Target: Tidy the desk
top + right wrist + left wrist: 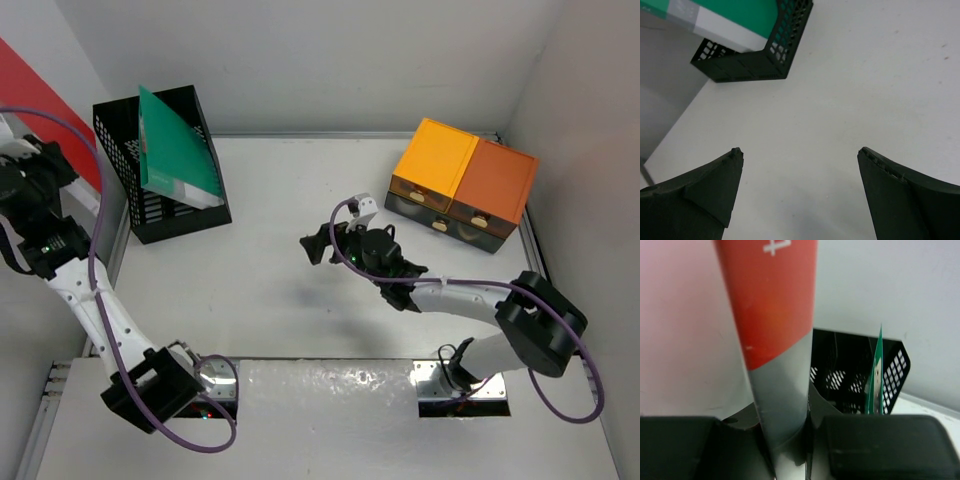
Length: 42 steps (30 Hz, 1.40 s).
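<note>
White desk (280, 310) lies before both arms; the green folder (180, 150) stands in the rack (165, 220) at its far left corner. We judge one item remains: the red folder (770, 300), clamped in the left pincer (790, 450). The right pincer (800, 152) gapes empty.

The desk (270, 300) is a large, flat, white rectangular tabletop lying level. A thin silvery metal rim shows along its far, left and right edges. A few faint specks mark its surface.

Our left arm (100, 305) and right arm (460, 293), white links between black joint housings, purple cables (93, 230) running along both, black wedge-shaped fingers (705, 195), tiny green lights (44, 243)
</note>
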Available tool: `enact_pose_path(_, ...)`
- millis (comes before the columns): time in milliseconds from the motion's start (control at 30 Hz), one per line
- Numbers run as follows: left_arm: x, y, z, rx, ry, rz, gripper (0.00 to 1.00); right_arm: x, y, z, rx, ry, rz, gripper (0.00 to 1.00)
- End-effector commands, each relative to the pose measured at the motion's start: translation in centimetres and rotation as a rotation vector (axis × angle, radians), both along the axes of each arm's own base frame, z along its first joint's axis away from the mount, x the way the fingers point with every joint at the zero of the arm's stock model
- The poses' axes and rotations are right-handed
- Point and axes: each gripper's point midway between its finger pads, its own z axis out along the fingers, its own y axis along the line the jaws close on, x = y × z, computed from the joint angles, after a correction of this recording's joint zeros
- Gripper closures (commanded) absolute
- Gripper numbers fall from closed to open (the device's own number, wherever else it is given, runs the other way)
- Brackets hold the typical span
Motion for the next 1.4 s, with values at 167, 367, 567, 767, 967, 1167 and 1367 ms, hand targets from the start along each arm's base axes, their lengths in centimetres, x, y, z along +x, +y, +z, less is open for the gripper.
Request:
enact_pose_path(167, 2.0, -1.1, 3.7, 0.169, -0.228, -0.143, 1.0, 2.4, -2.1, 3.5, -0.046, -0.08, -0.162, 0.07)
enact_pose_path(367, 3.1, -1.2, 0.4, 0.21, -0.27, -0.16, 1.0, 2.9, -3.5, 2.7, -0.083, -0.072, -0.242, 0.07)
enact_pose_path(567, 4.5, -1.2, -1.2, 0.165, -0.288, -0.153, 1.0, 3.2, -4.7, 2.3, -0.127, -0.067, -0.294, 0.07)
enact_pose_path(767, 7.1, -2.5, -3.7, 0.124, -0.244, -0.102, 1.0, 3.1, -5.0, 2.4, -0.14, -0.066, -0.308, 0.07)
enact_pose_path(967, 7.5, -1.9, -6.8, 0.05, -0.218, 0.003, 1.0, 2.7, -6.0, 2.4, -0.149, -0.073, -0.331, 0.07)
enact_pose_path(1167, 7.3, -1.2, -8.0, 0.053, -0.202, 0.046, 1.0, 2.8, -6.4, 2.6, -0.159, -0.083, -0.342, 0.06)
enact_pose_path(1367, 8.3, -0.8, -9.5, 0.066, -0.158, 0.042, 1.0, 2.8, -6.3, 2.5, -0.162, -0.082, -0.337, 0.06)
